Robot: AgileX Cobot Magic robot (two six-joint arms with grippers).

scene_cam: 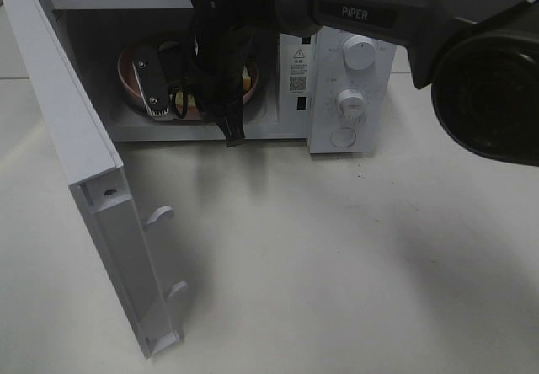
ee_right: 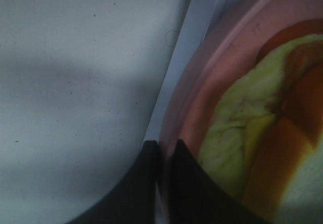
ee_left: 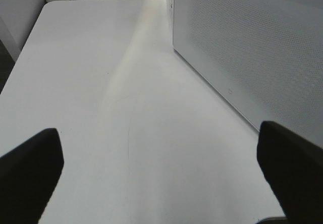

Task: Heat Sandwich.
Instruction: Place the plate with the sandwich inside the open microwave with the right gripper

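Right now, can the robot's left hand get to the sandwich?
Probably not. The left hand is open over the table outside, the door stands on its side, and the right arm fills the microwave opening before the sandwich.

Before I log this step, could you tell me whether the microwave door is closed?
No, the microwave door stands swung wide open toward the camera.

- One microwave stood at the far side, with one door at the left.
- Two knobs sat on its right panel (both white): the upper knob and the lower knob.
- One round button sat under them.
- Two latch hooks stuck out of the door: the far hook and the near hook.
- One pink plate.
- One sandwich.
- Two grippers: the left gripper and the right gripper.
- One table.
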